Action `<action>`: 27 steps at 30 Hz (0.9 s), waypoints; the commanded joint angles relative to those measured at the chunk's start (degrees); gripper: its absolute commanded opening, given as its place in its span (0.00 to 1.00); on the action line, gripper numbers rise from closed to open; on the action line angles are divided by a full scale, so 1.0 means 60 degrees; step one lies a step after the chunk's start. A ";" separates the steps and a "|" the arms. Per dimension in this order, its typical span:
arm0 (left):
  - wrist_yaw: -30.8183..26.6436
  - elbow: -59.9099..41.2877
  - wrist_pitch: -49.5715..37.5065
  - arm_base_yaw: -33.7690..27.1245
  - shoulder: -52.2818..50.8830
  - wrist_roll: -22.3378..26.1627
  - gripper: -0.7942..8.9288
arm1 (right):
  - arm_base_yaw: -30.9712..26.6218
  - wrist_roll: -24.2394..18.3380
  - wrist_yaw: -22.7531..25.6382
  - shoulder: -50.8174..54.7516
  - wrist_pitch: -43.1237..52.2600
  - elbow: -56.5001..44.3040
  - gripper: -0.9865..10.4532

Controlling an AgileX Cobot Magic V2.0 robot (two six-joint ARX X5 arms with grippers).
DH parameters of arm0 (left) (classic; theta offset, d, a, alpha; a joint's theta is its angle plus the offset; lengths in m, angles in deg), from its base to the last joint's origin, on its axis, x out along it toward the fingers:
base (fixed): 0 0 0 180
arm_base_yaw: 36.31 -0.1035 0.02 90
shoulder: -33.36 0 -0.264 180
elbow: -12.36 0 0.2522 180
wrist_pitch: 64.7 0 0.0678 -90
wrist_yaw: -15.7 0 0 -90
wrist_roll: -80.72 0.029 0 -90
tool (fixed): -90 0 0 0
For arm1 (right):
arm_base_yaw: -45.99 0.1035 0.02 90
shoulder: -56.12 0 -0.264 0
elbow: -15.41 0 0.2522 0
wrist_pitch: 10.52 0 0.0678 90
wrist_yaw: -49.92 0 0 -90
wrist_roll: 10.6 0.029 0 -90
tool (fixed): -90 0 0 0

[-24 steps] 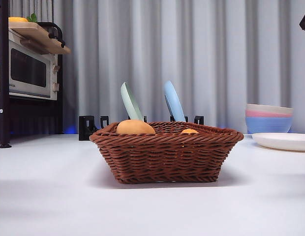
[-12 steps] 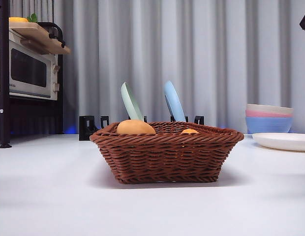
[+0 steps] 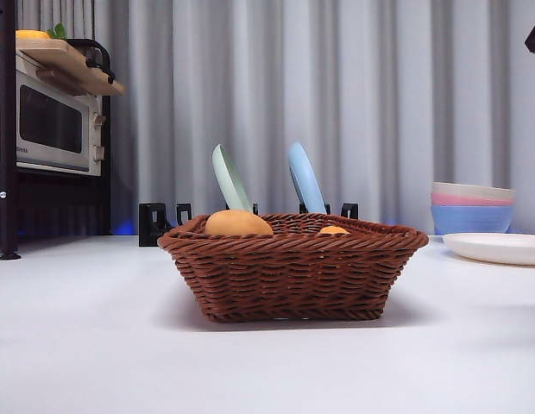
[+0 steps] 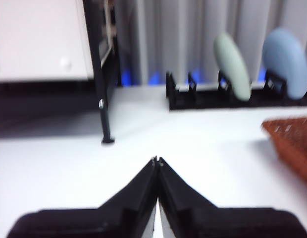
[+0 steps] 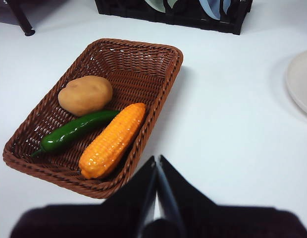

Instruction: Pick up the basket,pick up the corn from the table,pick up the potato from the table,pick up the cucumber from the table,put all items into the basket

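Wicker basket (image 5: 158,84) is sitting mid-frame on the bench (image 5: 232,129), carrying the potato (image 5: 85,94), cucumber (image 5: 74,130) and corn (image 5: 113,140). Both the left pincer (image 4: 157,161) and right pincer (image 5: 157,159) are hanging pressed together, gripping nothing, well apart from its rim.

Only one bit of print: a small dark brand mark on the lower front edge of the microwave (image 3: 47,129), far left in the front view, too small to make out. No readable text, labels or numbers on anything else in any view.
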 commanded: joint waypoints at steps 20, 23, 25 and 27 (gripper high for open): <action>0.0739 -0.1774 -0.0168 -0.0732 -0.0809 0.0000 0.08 | 0.0000 0.0098 0.0029 0.0007 0.0040 -0.0029 0.09; 0.0739 -0.1770 -0.0168 -0.0732 -0.0809 0.0000 0.08 | 0.0000 0.0098 0.0033 0.0007 0.0040 -0.0029 0.09; 0.0739 -0.1770 -0.0168 -0.0732 -0.0809 0.0000 0.08 | 0.0000 0.0098 0.0033 0.0007 0.0036 -0.0029 0.09; 0.0739 -0.1774 -0.0168 -0.0732 -0.0809 0.0000 0.08 | 0.0000 0.0098 0.0033 0.0007 0.0040 -0.0029 0.09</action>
